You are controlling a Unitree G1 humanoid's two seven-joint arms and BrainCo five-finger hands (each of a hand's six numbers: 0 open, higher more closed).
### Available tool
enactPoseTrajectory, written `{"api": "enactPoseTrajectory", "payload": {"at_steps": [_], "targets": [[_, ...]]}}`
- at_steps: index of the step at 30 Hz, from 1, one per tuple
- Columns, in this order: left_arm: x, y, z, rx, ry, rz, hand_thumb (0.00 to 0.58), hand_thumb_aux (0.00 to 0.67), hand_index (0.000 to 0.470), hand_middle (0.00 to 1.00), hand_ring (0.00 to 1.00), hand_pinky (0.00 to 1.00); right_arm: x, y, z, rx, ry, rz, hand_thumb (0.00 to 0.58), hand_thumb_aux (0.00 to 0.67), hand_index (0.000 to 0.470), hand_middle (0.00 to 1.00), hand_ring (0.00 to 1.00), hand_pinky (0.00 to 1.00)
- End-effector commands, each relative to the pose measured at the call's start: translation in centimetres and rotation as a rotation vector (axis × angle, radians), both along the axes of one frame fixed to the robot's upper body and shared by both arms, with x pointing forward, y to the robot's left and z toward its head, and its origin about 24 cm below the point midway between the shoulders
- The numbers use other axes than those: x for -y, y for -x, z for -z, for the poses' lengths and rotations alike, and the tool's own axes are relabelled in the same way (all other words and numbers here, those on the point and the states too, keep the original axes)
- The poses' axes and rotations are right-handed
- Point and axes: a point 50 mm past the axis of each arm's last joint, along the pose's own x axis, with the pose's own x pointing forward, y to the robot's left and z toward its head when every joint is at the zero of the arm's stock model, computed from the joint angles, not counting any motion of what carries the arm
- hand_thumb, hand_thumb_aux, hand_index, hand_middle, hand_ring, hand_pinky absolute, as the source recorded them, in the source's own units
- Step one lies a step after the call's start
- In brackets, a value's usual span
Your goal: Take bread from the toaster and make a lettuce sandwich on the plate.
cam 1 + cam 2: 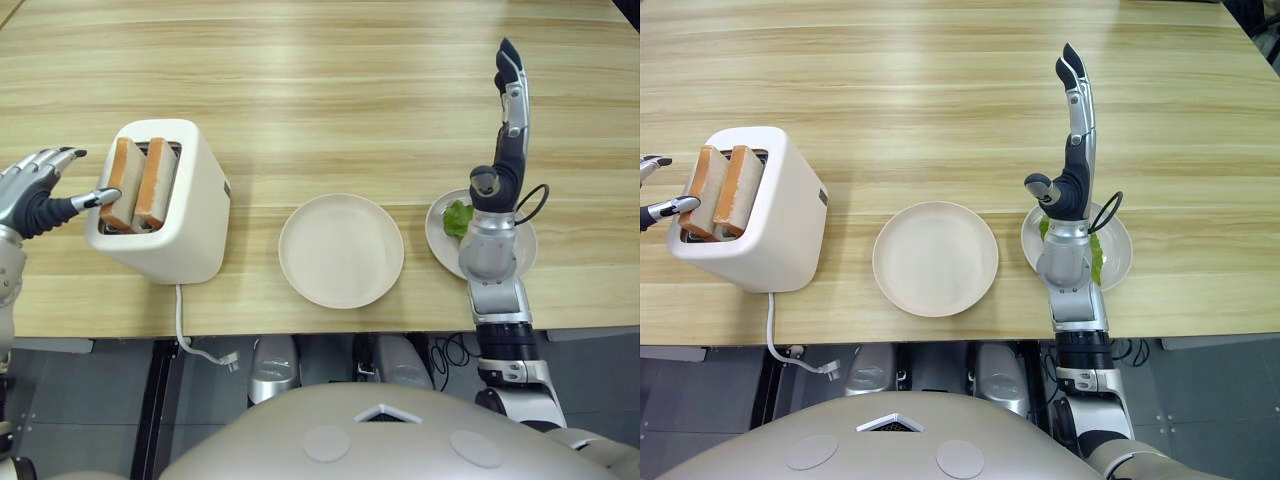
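Nearest us: plate (341, 250) on the bench (300, 80), by its front edge. We note two bread slices (143, 182) upright in the toaster (190, 220). The left hand (35, 190) is open, one fingertip touching the outer slice. The right hand (508, 110) is open, fingers straight, over lettuce (458, 217) on a small plate (528, 245).

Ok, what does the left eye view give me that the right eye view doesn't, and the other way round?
Left eye view: the whole left hand, fingers spread, one fingertip at the outer bread slice in the toaster.
Right eye view: lettuce on both sides of the right wrist, and more of the small plate rim.
Both: two slices standing in the toaster, the large plate at centre, the right hand open with fingers pointing away, its forearm over the small plate.
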Motion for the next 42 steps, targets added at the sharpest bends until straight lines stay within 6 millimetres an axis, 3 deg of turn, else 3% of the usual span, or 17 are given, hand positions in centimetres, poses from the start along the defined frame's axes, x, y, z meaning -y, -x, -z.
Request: {"api": "enactPoseTrajectory", "payload": {"at_steps": [1, 8, 24, 42], "targets": [[0.8, -0.2, -0.6, -0.041, -0.033, 0.038, 0.000, 0.000, 0.000, 0.00, 0.00, 0.00, -0.1, 0.2, -0.3, 0.010, 0.014, 0.000, 0.000, 0.000, 0.000, 0.00, 0.00, 0.00], [1.4, -0.5, -0.4, -0.105, -0.064, 0.067, 0.000, 0.000, 0.000, 0.00, 0.00, 0.00, -0.3, 0.2, -0.3, 0.012, 0.016, -0.005, 0.000, 0.000, 0.000, 0.00, 0.00, 0.00], [0.7, 0.0, 0.7, -0.175, -0.085, 0.054, 0.000, 0.000, 0.000, 0.00, 0.00, 0.00, -0.3, 0.3, -0.3, 0.012, 0.017, -0.006, 0.000, 0.000, 0.000, 0.00, 0.00, 0.00], [-1.4, 0.5, 0.6, -0.157, -0.091, 0.005, 0.000, 0.000, 0.000, 0.00, 0.00, 0.00, -0.4, 0.3, -0.2, 0.008, 0.024, -0.016, 0.000, 0.000, 0.000, 0.00, 0.00, 0.00]]}}
